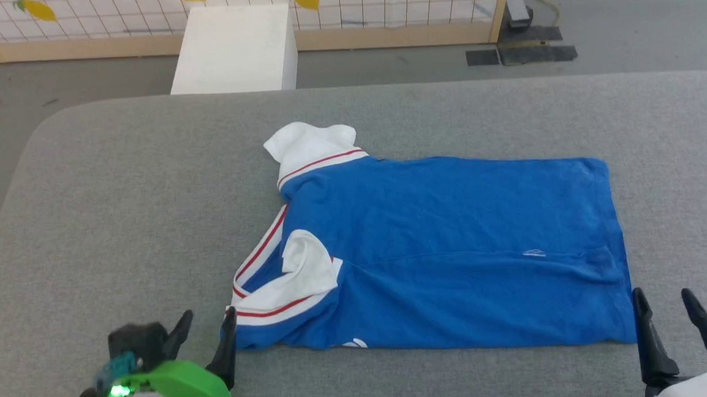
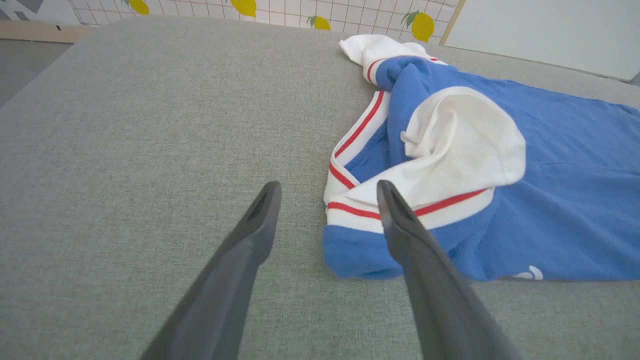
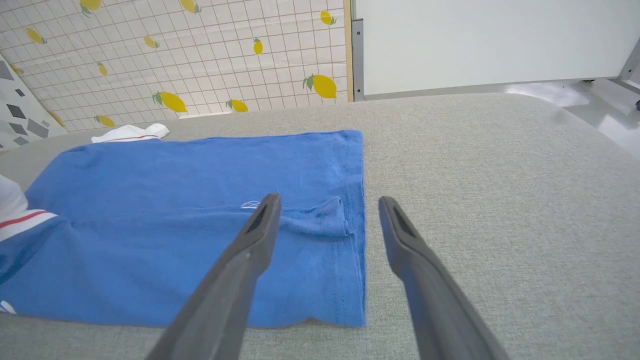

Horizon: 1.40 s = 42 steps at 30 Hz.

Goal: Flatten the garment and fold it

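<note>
L tool [image 1: 208, 315] and R tool [image 1: 661, 293] are both seen spread, nothing held, at near corners of garment [image 1: 455, 247], laid sideways on grey worktop [image 1: 114, 207]. Near sleeve [image 1: 305, 269] is bunched; if only top layer is pinched, creases are likely locked into fold.

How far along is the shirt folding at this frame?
Done: the royal-blue cotton T-shirt with white sleeves lies mostly flat on the grey fabric table, its near side seemingly turned over the body with the near sleeve on top. In hand: nothing; the left gripper and right gripper stand open at its near corners. Left: the far sleeve sticks out, and further folds remain.
</note>
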### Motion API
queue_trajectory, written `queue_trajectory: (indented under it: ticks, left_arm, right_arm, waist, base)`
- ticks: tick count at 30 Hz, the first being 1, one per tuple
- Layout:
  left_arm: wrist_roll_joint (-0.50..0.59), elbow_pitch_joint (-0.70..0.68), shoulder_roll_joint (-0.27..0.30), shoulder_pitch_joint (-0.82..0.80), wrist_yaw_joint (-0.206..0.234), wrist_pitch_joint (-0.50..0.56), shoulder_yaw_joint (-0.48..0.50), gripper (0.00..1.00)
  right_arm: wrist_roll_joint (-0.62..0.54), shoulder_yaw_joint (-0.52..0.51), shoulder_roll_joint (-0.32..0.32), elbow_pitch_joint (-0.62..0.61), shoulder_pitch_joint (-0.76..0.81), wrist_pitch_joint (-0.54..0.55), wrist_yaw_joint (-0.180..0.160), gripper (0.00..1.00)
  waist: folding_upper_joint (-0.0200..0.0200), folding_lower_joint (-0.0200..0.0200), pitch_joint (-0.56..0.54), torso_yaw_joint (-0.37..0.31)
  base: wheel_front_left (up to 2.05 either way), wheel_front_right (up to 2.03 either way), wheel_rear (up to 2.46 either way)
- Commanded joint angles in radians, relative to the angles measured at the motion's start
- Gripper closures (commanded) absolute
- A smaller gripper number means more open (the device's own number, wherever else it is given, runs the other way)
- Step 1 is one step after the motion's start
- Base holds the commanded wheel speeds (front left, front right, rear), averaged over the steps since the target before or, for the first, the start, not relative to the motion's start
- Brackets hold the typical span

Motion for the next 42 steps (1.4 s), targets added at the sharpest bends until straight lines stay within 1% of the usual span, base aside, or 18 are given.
queue_trajectory:
  ticks: [1,4,6,8,9,12,15,16,19,23,25,27,31,33,35,42]
  left_arm:
    - [-0.019,0.019,0.01,-0.028,-0.014,0.032,-0.001,0.0]
    - [-0.069,0.076,0.022,-0.067,-0.04,0.138,-0.011,0.0]
    - [-0.091,0.113,0.029,-0.088,-0.045,0.21,-0.02,0.0]
    - [-0.099,0.15,0.037,-0.106,-0.039,0.265,-0.024,0.0]
    - [-0.099,0.161,0.042,-0.114,-0.041,0.278,-0.028,0.0]
    - [-0.123,0.202,0.031,-0.138,-0.04,0.302,-0.024,0.0]
    - [-0.148,0.237,0.015,-0.154,-0.055,0.324,-0.037,0.0]
    - [-0.162,0.253,0.004,-0.165,-0.077,0.32,-0.059,1.0]
    - [-0.173,0.261,-0.002,-0.168,-0.092,0.3,-0.075,1.0]
    - [-0.179,0.26,-0.004,-0.168,-0.098,0.259,-0.073,1.0]
    - [-0.182,0.249,-0.004,-0.164,-0.094,0.237,-0.063,1.0]
    - [-0.177,0.231,0.0,-0.158,-0.088,0.22,-0.058,1.0]
    - [-0.168,0.205,0.006,-0.154,-0.082,0.209,-0.06,1.0]
    - [-0.166,0.195,0.005,-0.156,-0.079,0.205,-0.061,1.0]
    - [-0.166,0.189,0.002,-0.161,-0.078,0.205,-0.065,1.0]
    - [-0.166,0.179,-0.004,-0.169,-0.074,0.208,-0.078,1.0]
  right_arm:
    - [0.003,0.007,0.002,0.004,-0.009,0.005,-0.001,0.0]
    - [0.004,0.018,0.002,0.003,-0.016,0.009,-0.001,0.0]
    - [0.003,0.023,0.002,0.003,-0.021,0.013,-0.001,0.0]
    - [0.002,0.025,0.002,0.003,-0.024,0.017,-0.001,0.0]
    - [0.001,0.025,0.002,0.004,-0.026,0.019,-0.001,0.0]
    - [0.0,0.023,0.003,0.006,-0.034,0.024,-0.001,0.0]
    - [0.001,0.02,0.003,0.002,-0.033,0.028,-0.001,0.0]
    - [0.003,0.018,0.003,-0.003,-0.031,0.034,-0.001,0.0]
    - [-0.002,0.018,0.003,-0.008,-0.031,0.044,-0.001,0.0]
    - [-0.024,0.02,-0.003,-0.026,-0.047,0.088,-0.001,0.0]
    - [-0.019,0.016,-0.019,-0.029,-0.06,0.136,-0.001,0.0]
    - [0.003,0.006,-0.04,-0.027,-0.074,0.213,-0.001,0.0]
    - [0.023,-0.051,-0.069,-0.013,-0.104,0.365,-0.001,0.0]
    - [0.025,-0.079,-0.076,-0.005,-0.118,0.424,-0.001,0.0]
    - [0.021,-0.075,-0.093,0.001,-0.123,0.464,-0.001,0.0]
    - [0.026,-0.069,-0.084,0.058,-0.144,0.549,-0.001,0.0]
  waist:
    - [0.0,0.0,0.011,-0.004]
    - [0.0,0.0,0.021,-0.012]
    - [0.0,0.0,0.026,-0.018]
    - [0.0,0.0,0.029,-0.023]
    - [0.0,0.0,0.032,-0.026]
    - [0.0,0.0,0.038,-0.036]
    - [0.0,0.0,0.042,-0.042]
    - [0.0,0.0,0.046,-0.046]
    - [0.0,0.0,0.048,-0.044]
    - [0.0,0.0,0.055,-0.038]
    - [0.0,0.0,0.06,-0.034]
    - [0.0,0.0,0.068,-0.029]
    - [0.0,0.0,0.081,-0.013]
    - [0.0,0.0,0.085,-0.005]
    - [0.0,0.0,0.089,0.005]
    - [0.0,0.0,0.097,0.027]
  base:
    - [0.0,0.0,0.0]
    - [0.0,0.0,0.0]
    - [0.0,0.0,0.0]
    - [0.0,0.0,0.0]
    - [0.0,0.0,0.0]
    - [0.0,0.0,0.0]
    - [0.0,0.0,0.0]
    - [0.0,0.0,0.0]
    - [0.0,0.0,0.0]
    - [0.0,0.0,0.0]
    - [0.0,0.0,0.0]
    - [0.0,0.0,0.0]
    - [0.0,0.0,0.0]
    - [0.0,0.0,0.0]
    - [0.0,0.0,0.0]
    - [0.0,0.0,0.0]
